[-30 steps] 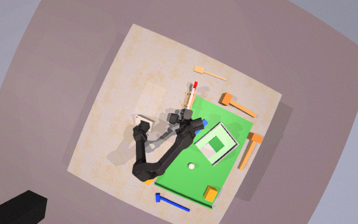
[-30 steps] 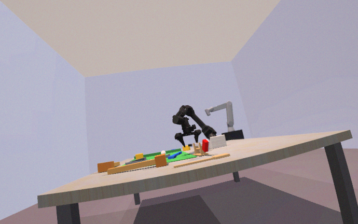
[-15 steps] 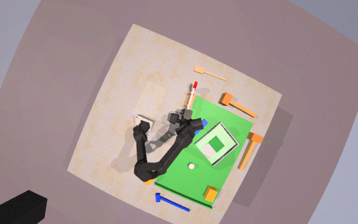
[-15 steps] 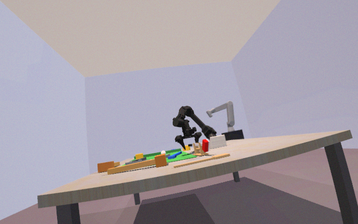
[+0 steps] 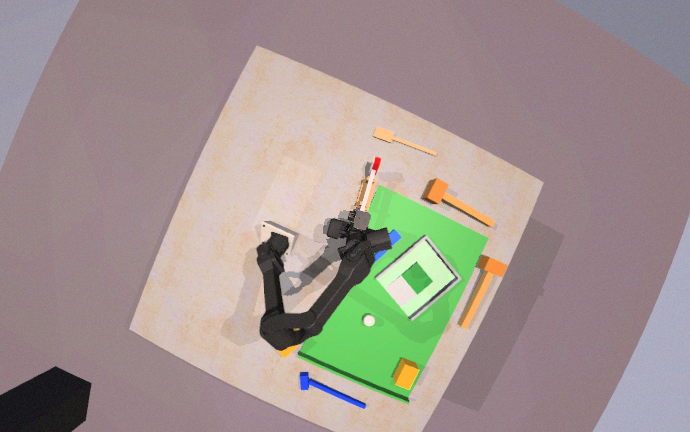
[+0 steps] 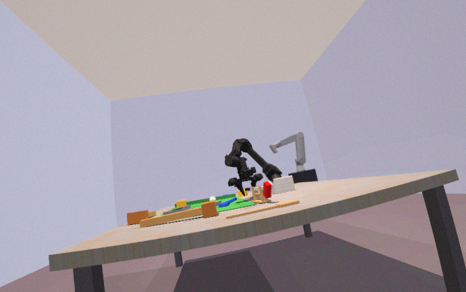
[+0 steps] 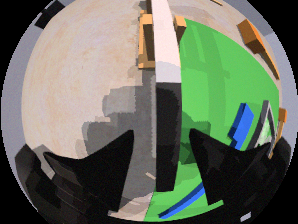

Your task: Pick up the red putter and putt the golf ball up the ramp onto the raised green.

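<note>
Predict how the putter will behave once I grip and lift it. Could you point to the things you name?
The putter [image 5: 369,189] [image 7: 168,45] looks stiff, its shaft being straight. It may twist or dip toward the red head [image 5: 376,164] [image 6: 267,189], since the gripper [image 7: 162,133] straddles the black handle [image 7: 168,135] at the opposite end.

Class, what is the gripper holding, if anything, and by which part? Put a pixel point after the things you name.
Nothing yet: the gripper [image 5: 356,219] [image 6: 248,192] [image 7: 162,133] is open around the black grip [image 7: 168,135], with gaps on both sides.
</note>
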`<action>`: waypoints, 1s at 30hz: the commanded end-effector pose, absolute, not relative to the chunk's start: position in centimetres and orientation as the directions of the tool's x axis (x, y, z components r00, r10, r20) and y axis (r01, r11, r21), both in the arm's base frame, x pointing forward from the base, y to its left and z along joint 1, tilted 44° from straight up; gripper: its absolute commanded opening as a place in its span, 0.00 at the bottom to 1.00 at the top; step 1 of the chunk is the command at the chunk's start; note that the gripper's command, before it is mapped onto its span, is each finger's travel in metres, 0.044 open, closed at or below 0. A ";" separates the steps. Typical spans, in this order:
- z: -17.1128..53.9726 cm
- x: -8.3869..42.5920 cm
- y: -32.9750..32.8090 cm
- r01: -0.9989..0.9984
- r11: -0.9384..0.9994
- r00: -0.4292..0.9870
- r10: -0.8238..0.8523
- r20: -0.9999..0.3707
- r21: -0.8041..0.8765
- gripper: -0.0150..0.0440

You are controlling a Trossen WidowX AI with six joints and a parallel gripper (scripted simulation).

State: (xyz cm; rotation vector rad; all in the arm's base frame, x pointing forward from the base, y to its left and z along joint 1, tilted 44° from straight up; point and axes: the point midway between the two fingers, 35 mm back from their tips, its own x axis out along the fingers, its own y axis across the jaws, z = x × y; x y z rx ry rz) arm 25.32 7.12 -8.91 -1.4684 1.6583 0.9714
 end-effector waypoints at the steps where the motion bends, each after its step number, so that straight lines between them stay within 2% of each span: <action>1: -8.9 25.3 7.1 -0.994 0.074 -0.105 -0.463 -0.880 0.080 0.51; 6: -8.9 25.3 7.1 -0.994 0.074 -0.105 -0.463 -0.880 0.080 0.29; 9: -8.9 25.3 7.1 -0.994 0.074 -0.105 -0.463 -0.880 0.080 0.25; 17: -8.0 25.7 8.1 -0.994 0.073 -0.105 -0.461 -0.881 0.080 0.25; 30: -2.4 26.4 13.4 -0.994 0.073 -0.106 -0.459 -0.882 0.082 0.25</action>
